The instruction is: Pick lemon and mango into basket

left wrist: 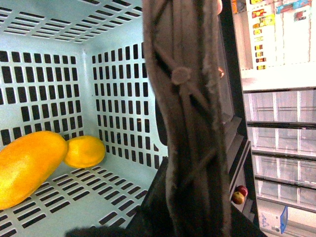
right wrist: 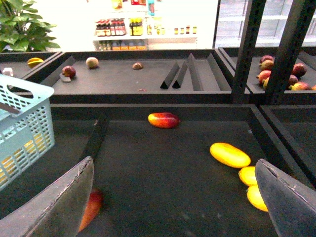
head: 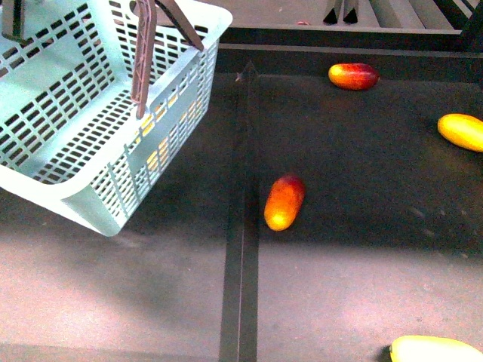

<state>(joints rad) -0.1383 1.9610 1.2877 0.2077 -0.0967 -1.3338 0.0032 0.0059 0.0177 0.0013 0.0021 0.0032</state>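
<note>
At the surface's near edge, toward its right corner, a pale yellow fruit (head: 434,349) pokes into view. A red-orange mango (head: 284,201) lies mid-surface beside the centre divider (head: 243,226). The right pincer (right wrist: 173,197) hangs off to the near side, jaws wide apart. The basket (head: 83,113) is tilted, lifted at the left edge by its brown handle (left wrist: 190,118); the left pincer is closed on the handle. Inside lie a mango (left wrist: 27,165) and a lemon (left wrist: 85,151), touching. Judged so, both fruits are in; next comes setting the basket down level

Slotted plastic basket (head: 90,143), glossy mango (head: 284,202), matt tray (head: 362,226)
</note>
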